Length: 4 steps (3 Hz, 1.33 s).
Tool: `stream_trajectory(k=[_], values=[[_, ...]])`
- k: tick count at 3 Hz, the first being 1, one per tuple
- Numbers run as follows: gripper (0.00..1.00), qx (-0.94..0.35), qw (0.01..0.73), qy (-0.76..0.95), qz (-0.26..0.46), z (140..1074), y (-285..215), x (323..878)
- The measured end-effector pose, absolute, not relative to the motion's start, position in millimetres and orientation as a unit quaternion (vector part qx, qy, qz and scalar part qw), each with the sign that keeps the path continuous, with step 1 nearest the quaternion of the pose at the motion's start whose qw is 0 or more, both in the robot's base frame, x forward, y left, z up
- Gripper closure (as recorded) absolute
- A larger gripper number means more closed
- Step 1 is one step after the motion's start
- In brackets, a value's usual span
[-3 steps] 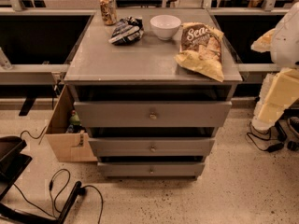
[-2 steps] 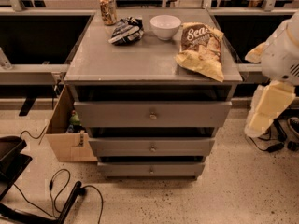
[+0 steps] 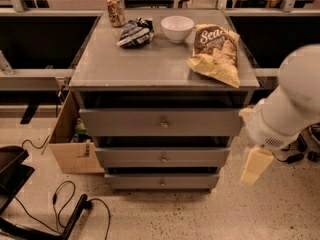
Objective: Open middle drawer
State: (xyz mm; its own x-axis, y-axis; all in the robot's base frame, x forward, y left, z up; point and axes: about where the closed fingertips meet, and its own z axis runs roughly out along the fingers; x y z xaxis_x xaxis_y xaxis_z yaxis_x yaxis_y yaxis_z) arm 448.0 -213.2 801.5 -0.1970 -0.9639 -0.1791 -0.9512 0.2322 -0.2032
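Note:
A grey cabinet (image 3: 100,64) has three drawers stacked in its front. The middle drawer (image 3: 130,157) is a wide grey panel of medium height with a small round metal knob (image 3: 163,159) at its centre, and it sits pushed in. The taller top drawer (image 3: 120,122) is above it and the narrow bottom drawer (image 3: 130,181) below. My white arm (image 3: 292,101) comes in from the right edge. My gripper (image 3: 255,165), a cream-coloured piece, hangs beside the cabinet's right side at about the middle drawer's height, apart from the knob.
On the cabinet top stand a can (image 3: 116,10), a dark crumpled bag (image 3: 135,32), a white bowl (image 3: 177,28) and a chip bag (image 3: 216,51). An open cardboard box (image 3: 70,149) stands at the cabinet's left. Cables (image 3: 65,204) and a black base (image 3: 12,166) lie on the floor at the left.
My arm has moved left and nearer to the camera, and the gripper has dropped down beside the cabinet's right side. The drawers have not moved.

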Motion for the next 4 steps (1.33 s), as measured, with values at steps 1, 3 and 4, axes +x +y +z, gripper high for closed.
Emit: stream_trajectory(k=[1,3,4], values=[[0.00,-0.618,0.122,0.776,-0.035,719,-217,464],[0.00,-0.629,0.106,0.769,-0.029,678,-213,477],[0.00,-0.645,0.106,0.756,-0.010,620,-206,495]])
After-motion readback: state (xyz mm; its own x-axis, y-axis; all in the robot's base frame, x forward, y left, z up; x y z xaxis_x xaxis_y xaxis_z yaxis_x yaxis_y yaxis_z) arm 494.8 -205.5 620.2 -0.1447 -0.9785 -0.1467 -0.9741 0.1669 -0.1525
